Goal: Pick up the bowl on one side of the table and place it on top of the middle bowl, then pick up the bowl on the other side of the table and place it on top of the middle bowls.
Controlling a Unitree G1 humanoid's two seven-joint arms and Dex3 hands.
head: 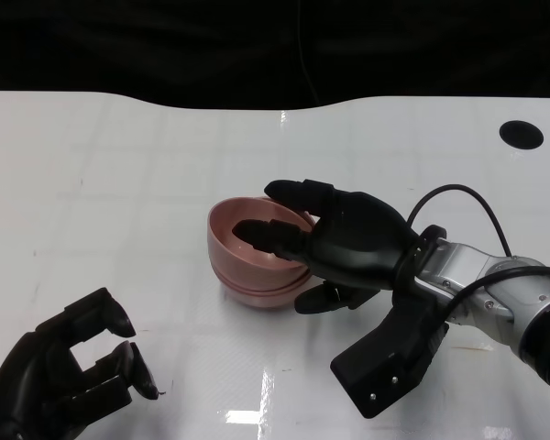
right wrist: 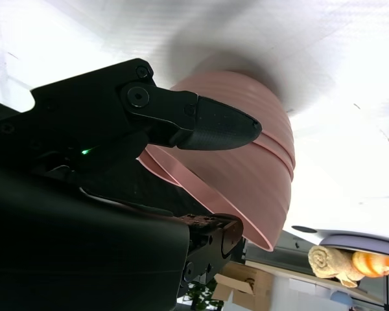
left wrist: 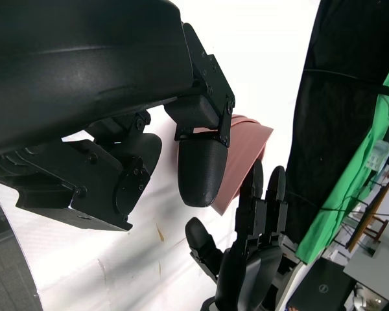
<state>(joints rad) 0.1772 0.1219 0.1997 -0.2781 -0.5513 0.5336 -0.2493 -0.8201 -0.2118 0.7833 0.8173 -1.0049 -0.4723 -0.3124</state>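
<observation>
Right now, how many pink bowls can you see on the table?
3, as far as the seams show: the pink bowls sit nested in one stack mid-table, under the right robot hand, whose fingers reach into the top bowl. More could be hidden inside.

Stacked bowls (head: pixel 249 261) sit mid-table (head: pixel 119 183); right hand (head: pixel 348 247) on their right rim; left hand (head: pixel 69 371) near-left, apart.

Head view looks down; both close wrist views share the pink bowls (head: pixel 257 261).
</observation>
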